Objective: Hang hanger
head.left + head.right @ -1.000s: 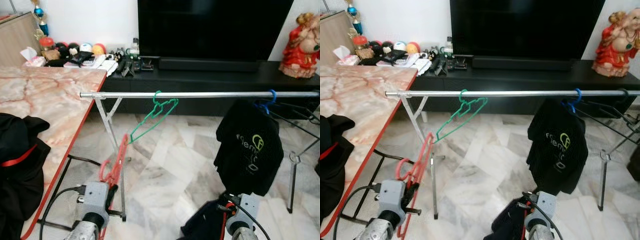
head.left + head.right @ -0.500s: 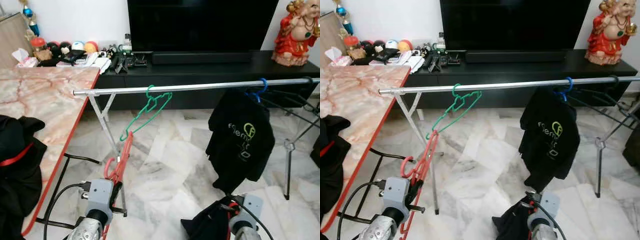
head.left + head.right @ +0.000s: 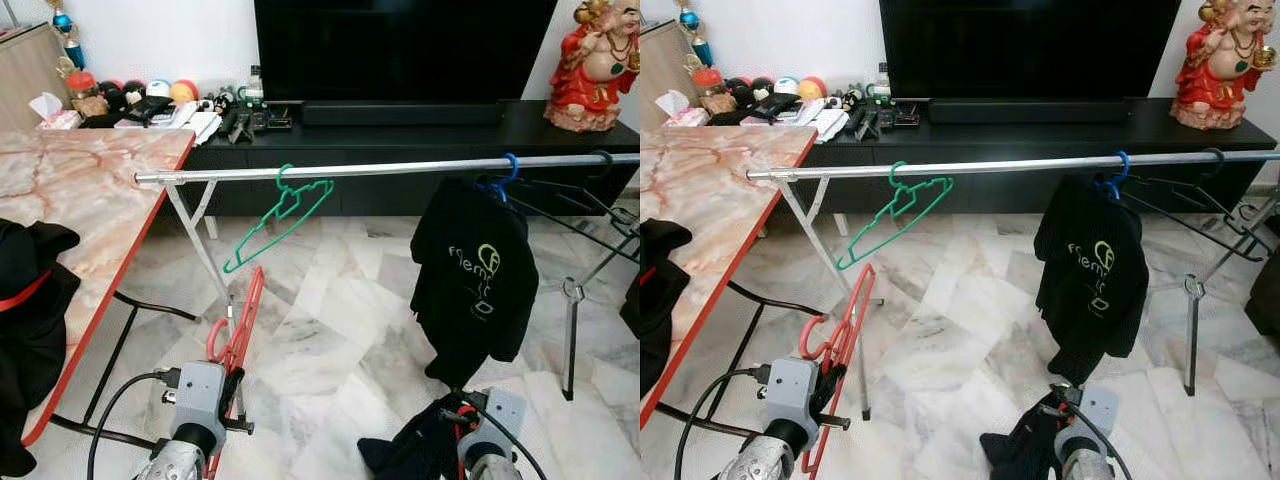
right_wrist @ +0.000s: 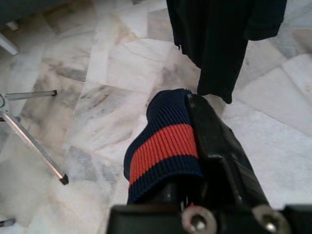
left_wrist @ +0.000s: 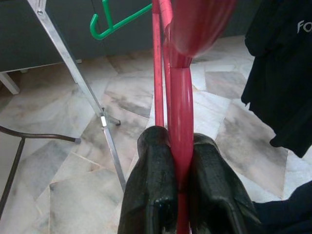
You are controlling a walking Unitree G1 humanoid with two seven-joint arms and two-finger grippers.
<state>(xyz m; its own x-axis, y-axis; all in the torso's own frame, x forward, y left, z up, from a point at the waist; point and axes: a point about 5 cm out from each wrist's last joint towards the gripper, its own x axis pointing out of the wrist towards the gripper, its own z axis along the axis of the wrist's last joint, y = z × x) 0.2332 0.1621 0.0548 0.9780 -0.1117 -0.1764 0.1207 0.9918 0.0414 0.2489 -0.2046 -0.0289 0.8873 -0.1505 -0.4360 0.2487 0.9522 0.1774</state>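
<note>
A red hanger (image 3: 236, 328) stands upright in my left gripper (image 5: 179, 140), which is shut on its shoulder, low and left of centre, below the rail. The silver rail (image 3: 400, 168) runs across the view at mid height. On it hang a bare green hanger (image 3: 277, 214) and a black T-shirt (image 3: 475, 280) on a blue hanger (image 3: 508, 170). My right gripper (image 4: 189, 109) is low at the right, shut on a dark garment with a red stripe (image 4: 163, 146) that droops from it.
A marble table with a red edge (image 3: 90, 190) stands at the left, with black cloth (image 3: 30, 320) on it. The rack's crossed legs (image 3: 205, 245) are under the rail's left end. A black TV console (image 3: 450, 135) and a red statue (image 3: 598, 60) are behind.
The camera has shifted, so the rail now slopes up to the right and sits a little further left in view. Both grippers keep their hold; the red hanger stays low under the rail.
</note>
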